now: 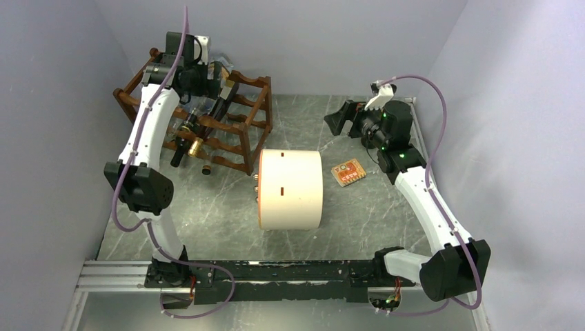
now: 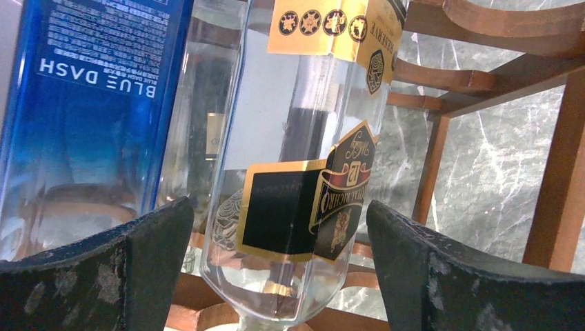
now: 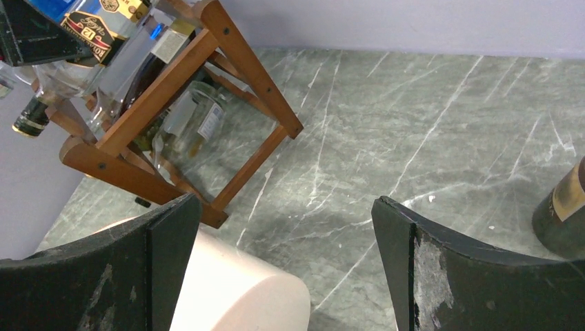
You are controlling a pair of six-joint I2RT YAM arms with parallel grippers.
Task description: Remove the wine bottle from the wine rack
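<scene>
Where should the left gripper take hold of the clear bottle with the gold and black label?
Probably grip the clear bottle on its straight-sided body at the black label, across the width. It lies in the wine rack, and the left gripper, open, frames it, so advance straight from where it is. The blue bottle crowds one flank; slip that finger between them carefully.

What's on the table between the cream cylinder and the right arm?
A small orange card lies there, touching neither the cream cylinder nor the right arm, seen in the top view.
</scene>
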